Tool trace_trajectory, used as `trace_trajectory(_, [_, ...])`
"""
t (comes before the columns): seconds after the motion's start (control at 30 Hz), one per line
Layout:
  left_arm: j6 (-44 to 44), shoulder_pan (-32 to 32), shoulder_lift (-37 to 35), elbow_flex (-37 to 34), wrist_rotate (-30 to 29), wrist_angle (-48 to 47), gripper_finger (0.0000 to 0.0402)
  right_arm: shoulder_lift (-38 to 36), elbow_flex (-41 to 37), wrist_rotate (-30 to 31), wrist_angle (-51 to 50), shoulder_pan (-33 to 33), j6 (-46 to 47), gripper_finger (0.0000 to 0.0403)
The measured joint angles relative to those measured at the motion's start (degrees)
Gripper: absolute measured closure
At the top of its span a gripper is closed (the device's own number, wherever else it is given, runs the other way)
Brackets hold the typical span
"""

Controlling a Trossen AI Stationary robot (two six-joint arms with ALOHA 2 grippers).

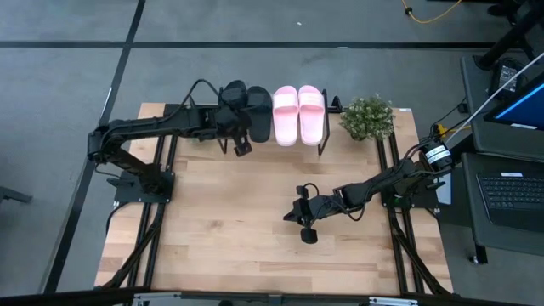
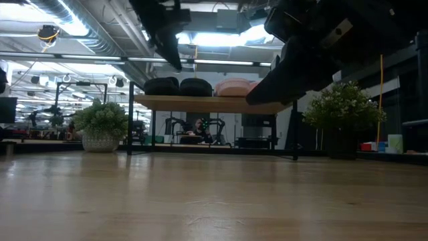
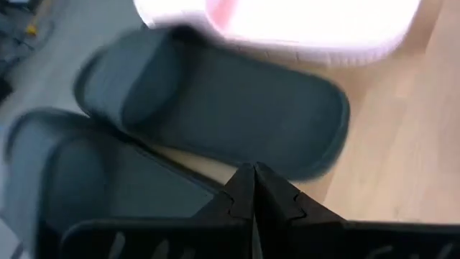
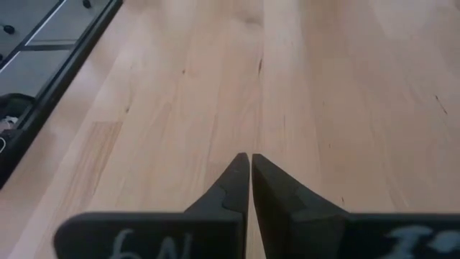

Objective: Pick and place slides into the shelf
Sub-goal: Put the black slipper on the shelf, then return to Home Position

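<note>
We see four slides on shelf [image 1: 327, 136] at table's far edge: black pair [image 1: 247, 110], pink pair [image 1: 298, 114], long axes front-to-back. Left gripper [image 1: 241, 146] clenched, empty, just beside black pair, nearer. Right gripper [image 1: 299, 217] clenched, empty, mid-table.

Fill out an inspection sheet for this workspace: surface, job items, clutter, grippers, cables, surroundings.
Surface: light wooden table, bare in the middle.
Job's things: two black slides and two pink slides side by side on the shelf.
Clutter: potted plant beside the shelf.
Grippers: left gripper shut, empty, over the black slides; right gripper shut, empty, above bare table.
Cables: black cables along the arms; yellow cable on the floor.
Surroundings: grey floor, laptop at the right.
</note>
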Motion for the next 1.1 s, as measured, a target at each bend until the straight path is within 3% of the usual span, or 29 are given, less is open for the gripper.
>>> trace_trajectory(0.4, [1.59, 0.6, 4.69, -0.02, 0.88, -1.63, 0.0401, 0.0, -0.01, 0.0, -0.55, 0.0, -0.13, 0.0382])
trace_trajectory(0.6, [0.01, 1.04, 4.48, -0.01, -2.52, -6.49, 0.0402, 0.0, -0.01, 0.01, -0.59, 0.0, -0.08, 0.0382])
trace_trajectory(0.9, [1.0, -0.23, 4.07, 0.32, -2.13, -4.5, 0.0401, 0.0, 0.0, 0.02, -0.76, -0.02, -0.15, 0.0382])
trace_trajectory(1.1, [2.12, -2.58, 0.66, 4.53, -2.08, -3.33, 0.0401, 0.0, 0.01, 0.02, -1.46, -0.02, -0.22, 0.0382])
